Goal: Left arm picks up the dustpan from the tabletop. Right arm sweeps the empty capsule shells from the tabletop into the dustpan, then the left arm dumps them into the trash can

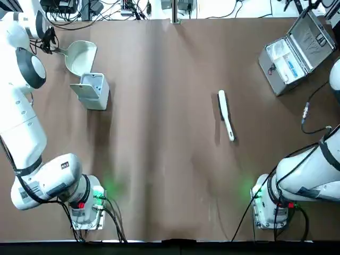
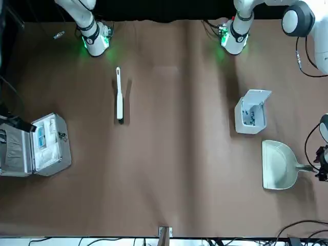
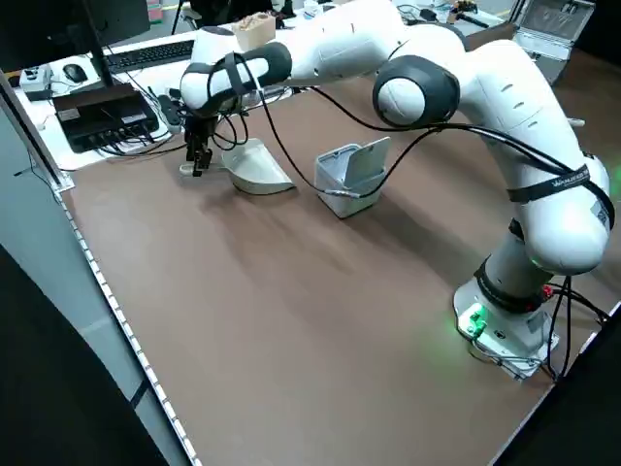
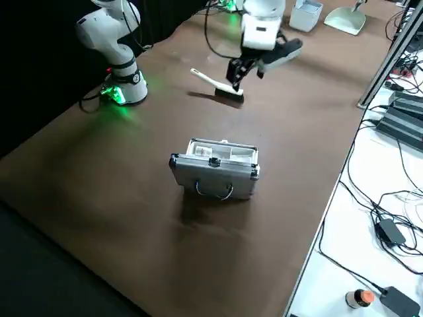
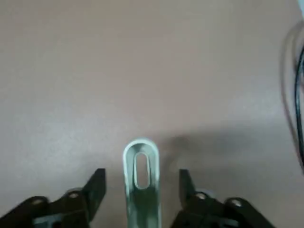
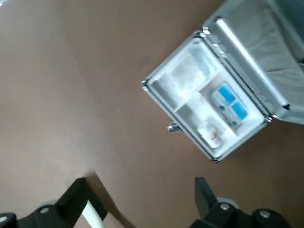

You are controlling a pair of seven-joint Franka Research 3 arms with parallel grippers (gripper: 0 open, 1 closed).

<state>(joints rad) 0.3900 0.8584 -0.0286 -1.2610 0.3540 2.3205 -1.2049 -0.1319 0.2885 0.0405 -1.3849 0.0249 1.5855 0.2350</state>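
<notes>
We judged the sweeping and dumping done, since small bits (image 2: 250, 117) showed inside the trash can (image 2: 241, 122). The dustpan (image 1: 81, 58) lay at upper left in the top view, its handle between the left gripper's (image 5: 143, 175) parted fingers; next we needed to lift clear. Our left arm (image 1: 21, 125) reached far forward, wrist bent downward. The right gripper (image 6: 145, 183) hung open, gripping nothing.
</notes>
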